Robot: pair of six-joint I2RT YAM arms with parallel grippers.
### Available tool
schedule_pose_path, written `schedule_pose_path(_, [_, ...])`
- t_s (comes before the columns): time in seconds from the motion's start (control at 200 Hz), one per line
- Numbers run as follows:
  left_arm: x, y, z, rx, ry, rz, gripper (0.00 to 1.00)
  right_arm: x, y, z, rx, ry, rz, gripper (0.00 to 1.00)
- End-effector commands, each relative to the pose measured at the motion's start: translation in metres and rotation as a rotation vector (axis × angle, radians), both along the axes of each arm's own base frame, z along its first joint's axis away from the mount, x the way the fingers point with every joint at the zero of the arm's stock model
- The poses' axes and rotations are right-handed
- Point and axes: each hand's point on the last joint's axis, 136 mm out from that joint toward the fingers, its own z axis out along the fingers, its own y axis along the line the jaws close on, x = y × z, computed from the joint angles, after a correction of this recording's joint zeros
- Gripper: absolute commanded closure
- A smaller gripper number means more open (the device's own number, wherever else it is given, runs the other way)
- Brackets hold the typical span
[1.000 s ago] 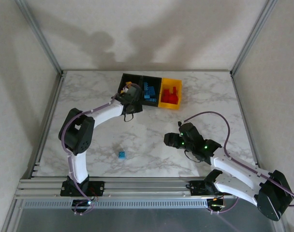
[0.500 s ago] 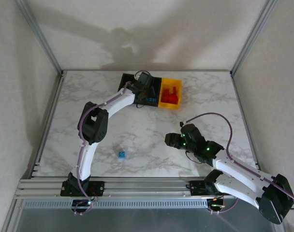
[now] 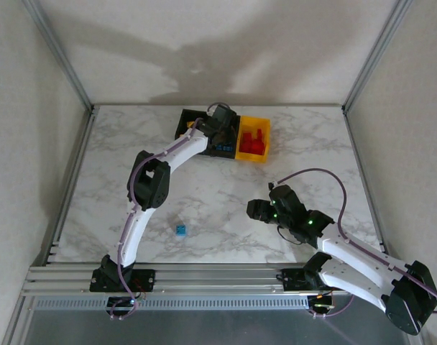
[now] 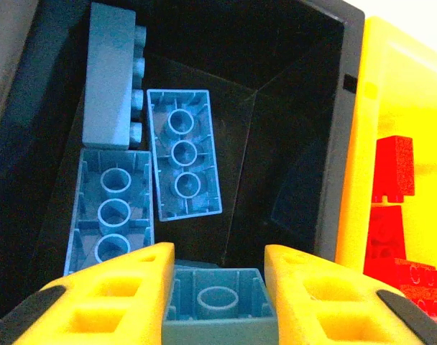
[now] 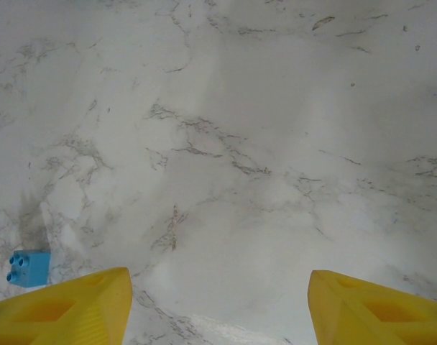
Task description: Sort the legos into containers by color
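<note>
My left gripper (image 3: 223,129) hangs over the middle black container (image 4: 290,129), shut on a blue lego (image 4: 217,305) that shows its hollow underside between the yellow fingers. Below it several blue legos (image 4: 182,154) lie in that bin. The yellow container (image 3: 253,155) to the right holds red legos (image 4: 394,180). One blue lego (image 3: 181,230) lies alone on the marble near the front; in the right wrist view that lego (image 5: 28,267) sits at the lower left. My right gripper (image 3: 253,209) hovers open over bare marble to the right of it, with nothing between its fingers.
A second black container (image 3: 185,119) joins the row on the left, partly covered by my left arm. The three bins stand at the back middle of the marble table (image 3: 312,144). Metal frame posts run along both sides.
My left arm has swung right from the left black bin to above the middle one, carrying the blue lego. The right arm has barely shifted.
</note>
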Motion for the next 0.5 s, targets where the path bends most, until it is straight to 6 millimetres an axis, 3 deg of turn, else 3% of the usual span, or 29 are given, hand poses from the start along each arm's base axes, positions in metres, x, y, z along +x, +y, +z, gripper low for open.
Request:
schedule_pose_path(0.0, [-0.001,0.0,0.0,0.017,0.012,0.013,0.62,0.0,-0.002,0.005,-0.005,-0.013,-0.013,0.34])
schedule_pose_path(0.25, [-0.001,-0.002,0.015,0.006,-0.012,0.003,0.52,0.0,-0.002,0.007,0.003,-0.016,-0.009,0.34])
schedule_pose_path(0.406, [-0.004,-0.003,0.031,-0.002,-0.029,-0.004,0.55,0.0,-0.003,0.011,0.009,-0.026,-0.012,0.34])
schedule_pose_path(0.491, [-0.013,-0.006,0.051,-0.012,-0.049,-0.024,0.55,0.0,-0.002,0.012,0.015,-0.033,-0.009,0.34])
